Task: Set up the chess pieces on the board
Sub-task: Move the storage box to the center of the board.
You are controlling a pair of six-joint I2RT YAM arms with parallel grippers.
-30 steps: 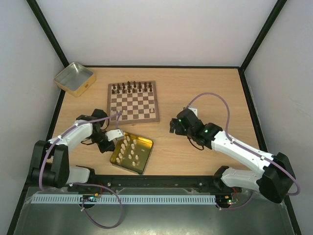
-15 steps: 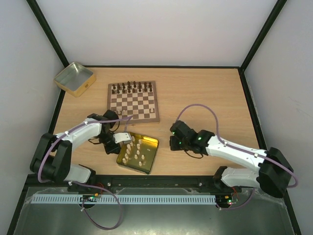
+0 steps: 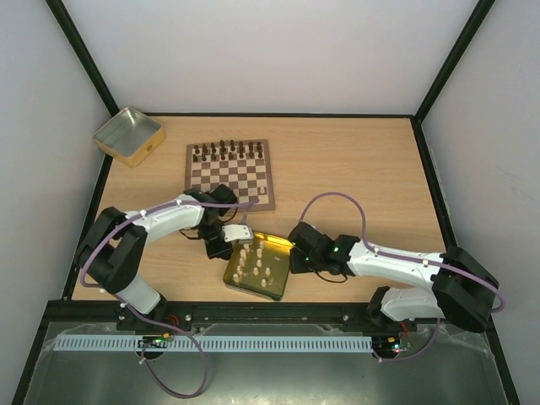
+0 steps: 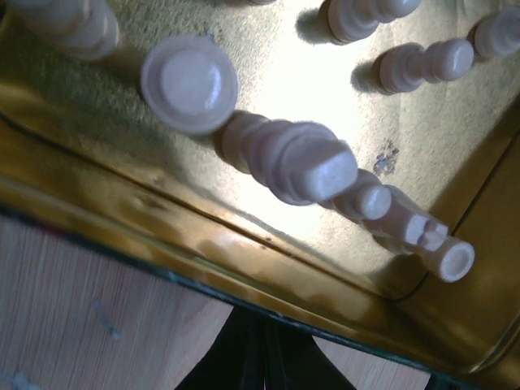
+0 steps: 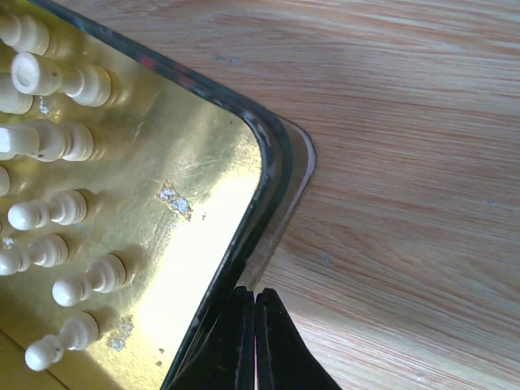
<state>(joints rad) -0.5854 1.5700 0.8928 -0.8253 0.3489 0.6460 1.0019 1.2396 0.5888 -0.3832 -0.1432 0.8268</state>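
From above, the board [image 3: 229,177] lies toward the far left of the wooden table [image 3: 363,169], with dark chessmen [image 3: 228,152] lined along its far edge. Most cream chess pieces [image 3: 253,263] are off the board: they sit in a shallow gold tin [image 3: 272,244] on the table, nearer the arms than the board's right corner. The left gripper [image 3: 229,245] is at the tin's left side and the right gripper [image 3: 295,256] at its right side, so the tin lies between them. A second gold tin [image 3: 139,152] stands well apart at the far left corner of the table.

The left wrist camera looks close into the gold tin [image 4: 162,236]. Cream chess pieces [image 4: 292,162] stand on its shiny floor, several crowded into one corner and one showing its round top. The left gripper [image 4: 253,345] has its dark fingers pressed together; their tips meet the outside of the tin's wall, below the rim, and nothing shows between them.

The right wrist camera shows a rounded corner of the gold tin [image 5: 203,171], with cream chess pieces [image 5: 57,81] standing in a loose group along its left part. The right gripper [image 5: 253,325] is clenched, only a thin seam between the fingers. Its tip reaches the lip at the tin's corner, bare table [image 5: 406,162] to the right, and it cannot be told whether it pinches that lip.
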